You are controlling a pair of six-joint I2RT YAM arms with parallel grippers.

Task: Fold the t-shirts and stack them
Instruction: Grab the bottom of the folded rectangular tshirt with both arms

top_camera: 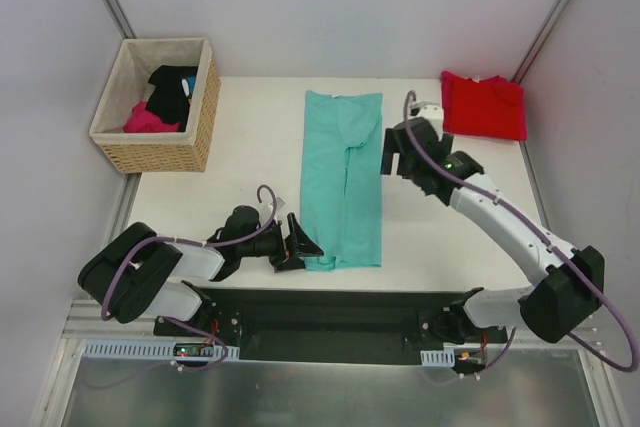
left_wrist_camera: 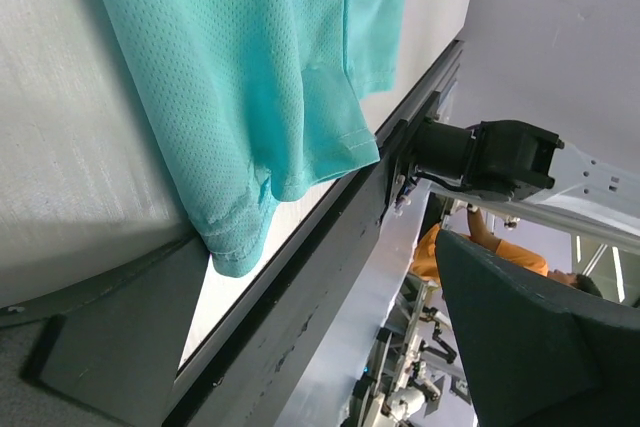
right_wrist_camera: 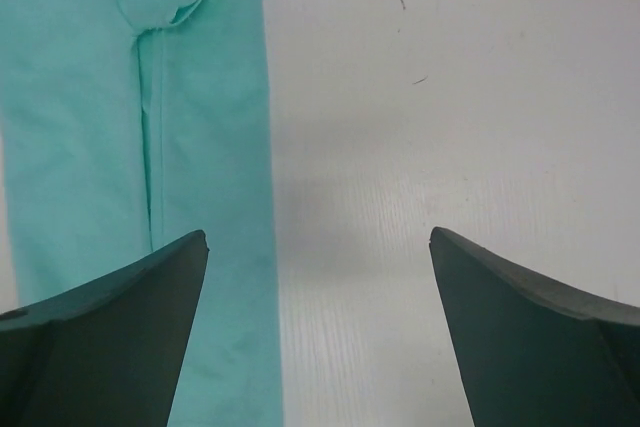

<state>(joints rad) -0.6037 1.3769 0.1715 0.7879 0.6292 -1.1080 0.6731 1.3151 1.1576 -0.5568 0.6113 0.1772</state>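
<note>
The teal t-shirt (top_camera: pixel 343 177) lies flat in the middle of the table, folded into a long narrow strip. The red t-shirt (top_camera: pixel 485 105) rests folded at the back right corner. My left gripper (top_camera: pixel 300 247) is low at the strip's near left corner, open. In the left wrist view the teal hem corner (left_wrist_camera: pixel 235 252) hangs just beside one finger (left_wrist_camera: pixel 110 347), with nothing gripped. My right gripper (top_camera: pixel 392 152) hovers open over the strip's right edge. In the right wrist view that gripper (right_wrist_camera: pixel 318 232) straddles the edge of the teal t-shirt (right_wrist_camera: pixel 130 147).
A wicker basket (top_camera: pixel 195 142) stands at the back left, holding a black garment (top_camera: pixel 170 92) and a magenta-pink one (top_camera: pixel 145 119). The table's near edge and a black rail (left_wrist_camera: pixel 300 327) run just beside my left gripper. Walls close in on both sides.
</note>
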